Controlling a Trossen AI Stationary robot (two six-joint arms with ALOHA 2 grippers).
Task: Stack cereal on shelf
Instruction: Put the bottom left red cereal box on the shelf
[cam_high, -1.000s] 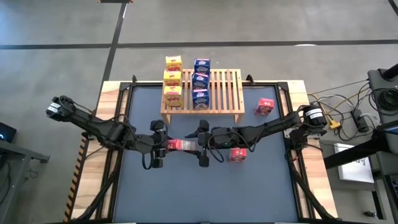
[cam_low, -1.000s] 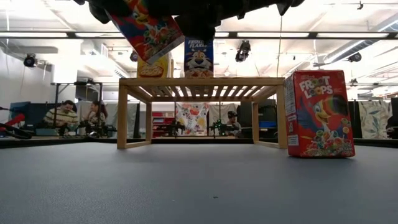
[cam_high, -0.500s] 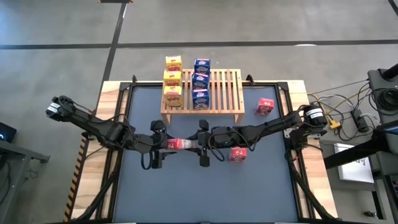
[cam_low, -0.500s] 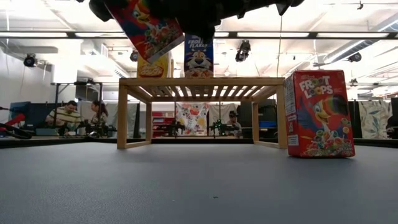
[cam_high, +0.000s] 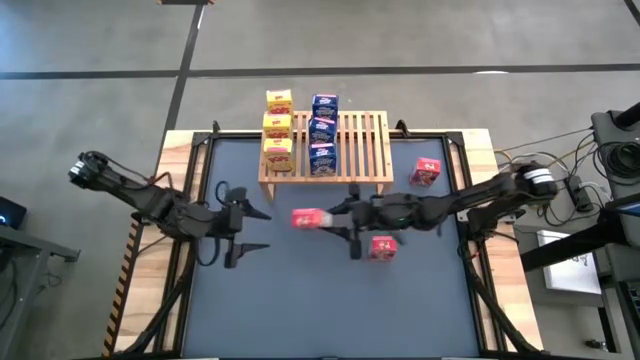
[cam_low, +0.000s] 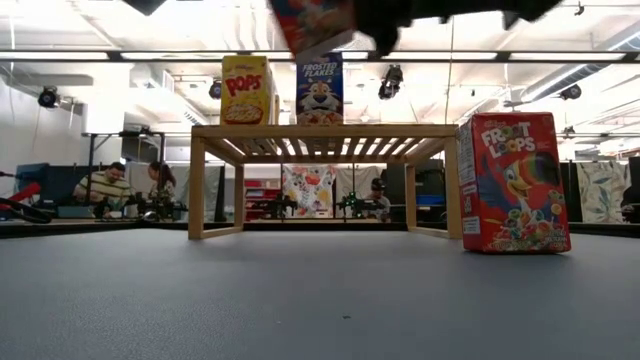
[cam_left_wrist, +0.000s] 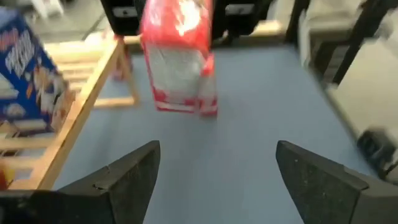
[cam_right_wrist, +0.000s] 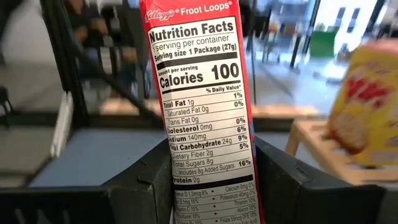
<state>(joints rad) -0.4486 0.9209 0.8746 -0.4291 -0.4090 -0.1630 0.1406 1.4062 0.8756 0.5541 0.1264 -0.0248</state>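
My right gripper (cam_high: 343, 216) is shut on a red cereal box (cam_high: 308, 218), held in the air over the mat in front of the wooden shelf (cam_high: 360, 150). Its nutrition panel (cam_right_wrist: 199, 93) fills the right wrist view. Yellow boxes (cam_high: 278, 128) and blue boxes (cam_high: 323, 133) stand in rows on the shelf's left part. A second red box (cam_high: 383, 247) stands on the mat under my right arm. A third red box (cam_high: 427, 171) stands to the right of the shelf. My left gripper (cam_high: 256, 229) is open and holds nothing, to the left of the held box. My right gripper pinches the red box's two broad faces between its fingers (cam_right_wrist: 140, 186), at the box's end nearest the wrist (cam_right_wrist: 214, 186). The fingers come level from the table's right side and lie along the box. The box is lifted clear and sticks out toward the table's left.
In the low view a red box (cam_low: 515, 182) stands upright on the mat at the right, beside the shelf leg (cam_low: 452, 185). The shelf's right half (cam_high: 368, 145) carries no boxes. Cables and equipment (cam_high: 570, 190) lie beyond the table's right edge. People sit in the room behind.
My left gripper has opened, let go of the red box and drawn back toward the table's left edge. My right gripper has closed on the box and taken it over, raised it and carried it a little toward the right and the shelf.
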